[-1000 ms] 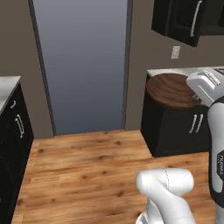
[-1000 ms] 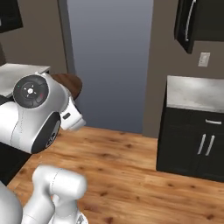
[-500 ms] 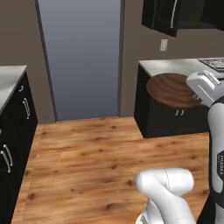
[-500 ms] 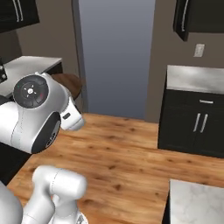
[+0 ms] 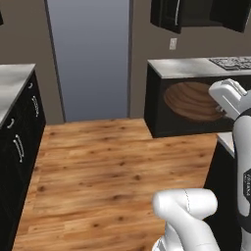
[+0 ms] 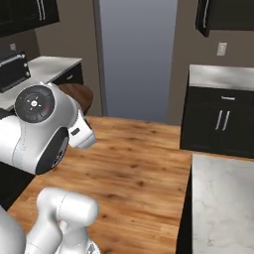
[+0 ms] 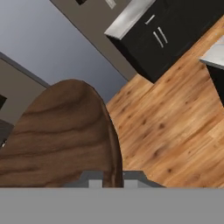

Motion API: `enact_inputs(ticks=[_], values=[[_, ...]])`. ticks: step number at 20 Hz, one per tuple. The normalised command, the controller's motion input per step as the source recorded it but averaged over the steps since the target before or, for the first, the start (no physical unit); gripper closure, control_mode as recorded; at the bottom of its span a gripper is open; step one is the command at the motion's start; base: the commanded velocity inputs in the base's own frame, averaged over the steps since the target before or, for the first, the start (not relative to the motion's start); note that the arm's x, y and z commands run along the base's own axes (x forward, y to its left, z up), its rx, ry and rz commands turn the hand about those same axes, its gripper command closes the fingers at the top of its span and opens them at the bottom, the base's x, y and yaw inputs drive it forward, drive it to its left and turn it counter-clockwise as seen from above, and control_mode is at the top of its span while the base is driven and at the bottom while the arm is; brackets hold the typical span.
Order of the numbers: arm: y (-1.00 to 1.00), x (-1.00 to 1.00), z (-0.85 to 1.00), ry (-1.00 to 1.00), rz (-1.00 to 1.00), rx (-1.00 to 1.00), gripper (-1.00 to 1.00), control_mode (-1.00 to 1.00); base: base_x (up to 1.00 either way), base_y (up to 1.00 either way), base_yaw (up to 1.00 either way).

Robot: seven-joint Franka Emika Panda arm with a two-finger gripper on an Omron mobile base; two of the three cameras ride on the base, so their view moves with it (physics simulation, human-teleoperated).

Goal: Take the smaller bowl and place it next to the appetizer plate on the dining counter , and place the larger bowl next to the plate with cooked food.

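Smaller bowl (image 5: 192,101) tipped on edge, hollow facing camera.

smaller bowl (image 7: 57,135) — dark grained wood

My arm rises at the right edge of the left base view, its hand at the upper right. In the right base view the wrist bulks at the left. My claw (image 7: 113,183) is clamped tight on the smaller bowl (image 7: 61,135), carried aloft.

one wooden bowl (image 5: 193,100), one toaster oven (image 6: 11,72), two wall outlets (image 6: 222,48)
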Motion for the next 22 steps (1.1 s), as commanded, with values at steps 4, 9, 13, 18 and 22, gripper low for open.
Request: enact_inputs(ticks=[4, 9, 13, 18, 22], values=[[0.0, 0.0, 0.0, 0.0, 0.0, 0.0, 1.0, 1.0, -0.95, -0.12, 0.0], [0.0, 0.0, 0.0, 0.0, 0.0, 0.0, 1.0, 1.0, -0.88, -0.15, 0.0], [0.0, 0.0, 0.0, 0.0, 0.0, 0.0, 1.0, 1.0, -0.83, -0.29, -0.02], [0.0, 0.0, 0.0, 0.0, 0.0, 0.0, 1.0, 1.0, -0.88, -0.36, -0.03], [0.0, 0.0, 0.0, 0.0, 0.0, 0.0, 1.0, 1.0, -0.86, -0.36, -0.03]])
